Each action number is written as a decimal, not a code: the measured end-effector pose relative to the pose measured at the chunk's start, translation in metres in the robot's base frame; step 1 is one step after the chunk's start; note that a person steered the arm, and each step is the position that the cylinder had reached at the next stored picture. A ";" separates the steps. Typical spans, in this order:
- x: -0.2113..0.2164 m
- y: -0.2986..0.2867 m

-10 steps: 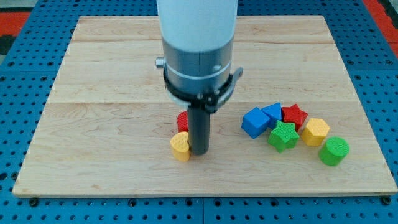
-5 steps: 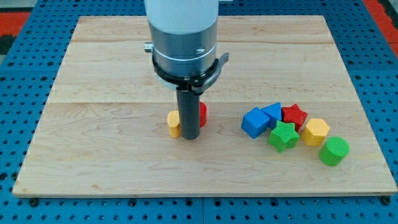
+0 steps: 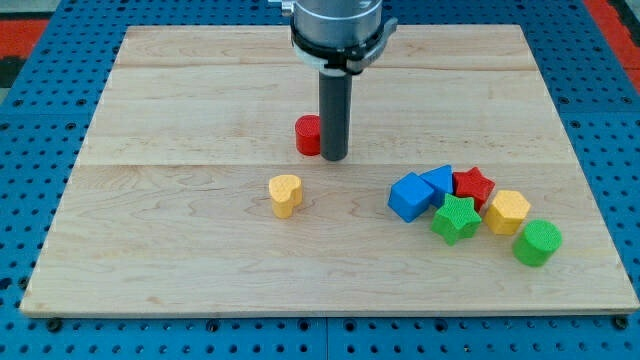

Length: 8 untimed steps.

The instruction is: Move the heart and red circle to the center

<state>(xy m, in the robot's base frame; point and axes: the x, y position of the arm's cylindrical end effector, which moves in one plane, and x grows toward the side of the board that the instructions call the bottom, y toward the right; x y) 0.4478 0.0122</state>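
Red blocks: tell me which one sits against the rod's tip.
The red circle, touching my tip on its left. The red star lies far off, in the cluster at the view's right.

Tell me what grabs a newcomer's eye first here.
The dark rod reaching down from the view's top, my tip right beside the red circle near the board's middle. Below-left of it, the yellow heart stands alone. Six coloured blocks cluster at the view's right.

obstacles: red circle [image 3: 308, 135] touching my tip [image 3: 334, 158], yellow heart [image 3: 285, 194] apart below | block cluster at right: blue cube [image 3: 409, 196] nearest | free: tabletop [image 3: 150, 200] left half
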 end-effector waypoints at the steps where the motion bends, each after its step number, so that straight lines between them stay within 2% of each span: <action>1: 0.071 0.000; 2: 0.076 -0.024; 4: -0.026 -0.047; 5: 0.000 -0.047; 6: 0.052 -0.047; 7: 0.065 -0.068; 8: 0.040 -0.088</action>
